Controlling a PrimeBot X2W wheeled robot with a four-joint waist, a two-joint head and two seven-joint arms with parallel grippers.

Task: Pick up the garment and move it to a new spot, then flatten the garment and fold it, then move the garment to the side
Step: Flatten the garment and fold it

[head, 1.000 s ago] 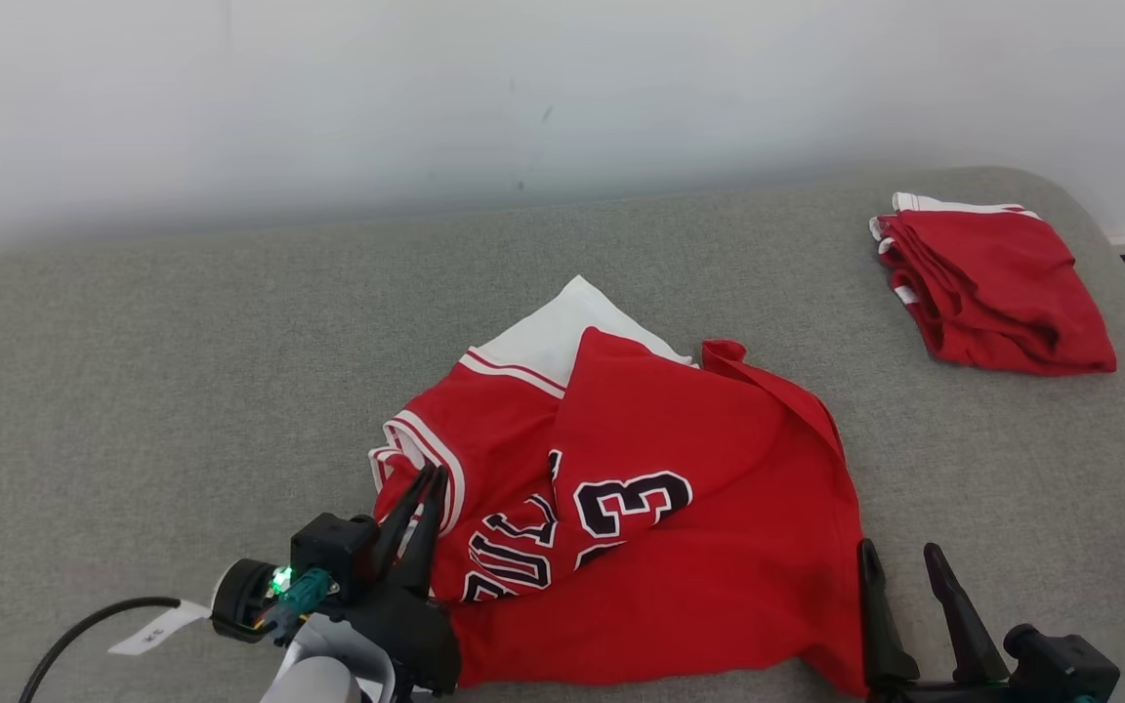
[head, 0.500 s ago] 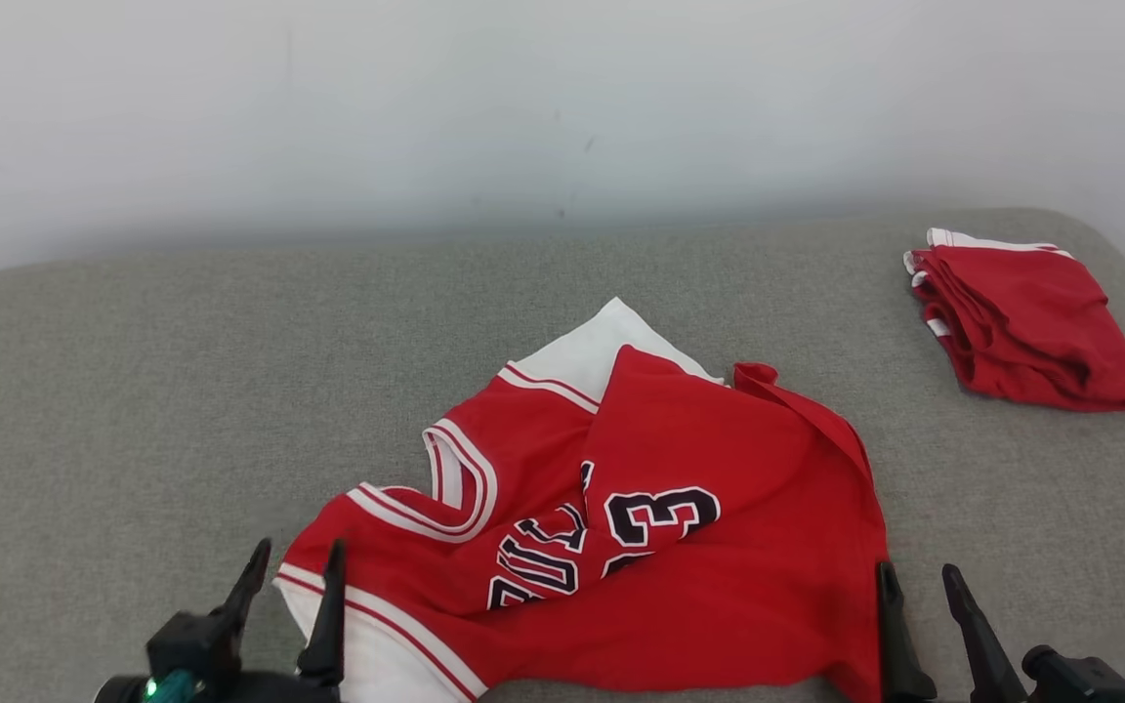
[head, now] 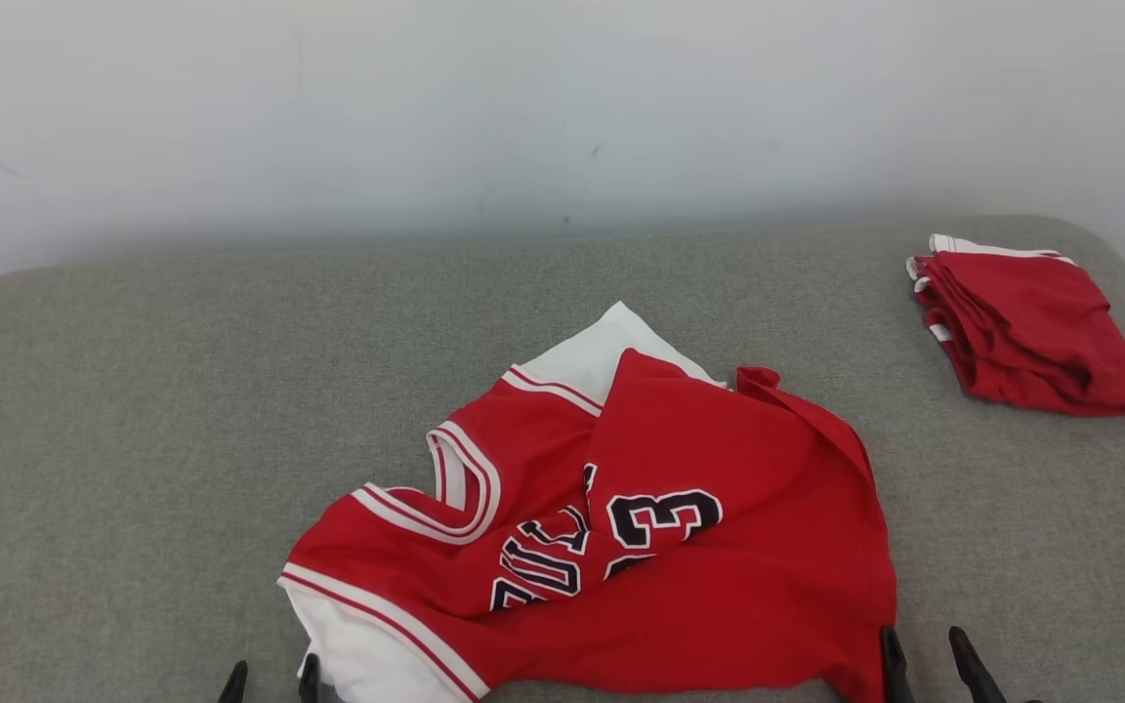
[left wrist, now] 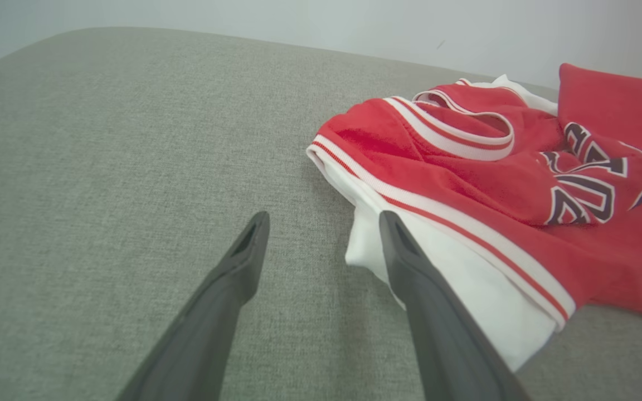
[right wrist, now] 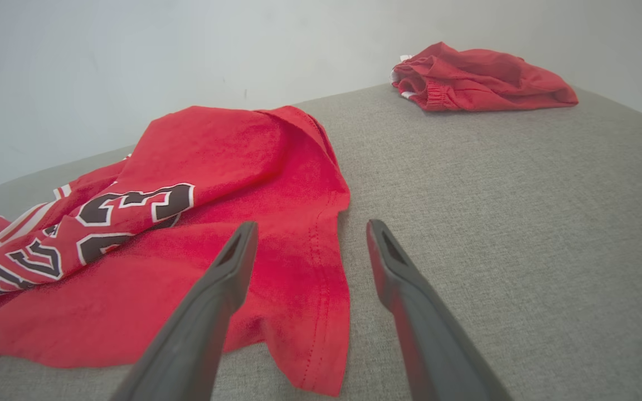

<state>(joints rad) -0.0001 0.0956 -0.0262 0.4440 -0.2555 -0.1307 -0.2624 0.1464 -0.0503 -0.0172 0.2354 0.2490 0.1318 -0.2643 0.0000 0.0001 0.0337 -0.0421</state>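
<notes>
A crumpled red mesh basketball jersey [head: 660, 527], with white-and-red striped trim, black outlined lettering and a white inner layer, lies at the near middle of the grey, coarse-woven tabletop [head: 133, 410]. A folded bundle of red shorts [head: 1026, 327] lies well apart at the far right corner, below a plain pale wall [head: 523, 117].

The left gripper [left wrist: 324, 223] has its fingers spread wide and holds nothing. The jersey's white corner lies just beside its right finger. The right gripper [right wrist: 311, 228] is also spread and empty, and the jersey's stitched side hem runs between its fingers.

A second earlier the left gripper was pinched on the jersey's striped armhole. Since then it has let go, and that shoulder now lies spread out to the left.
</notes>
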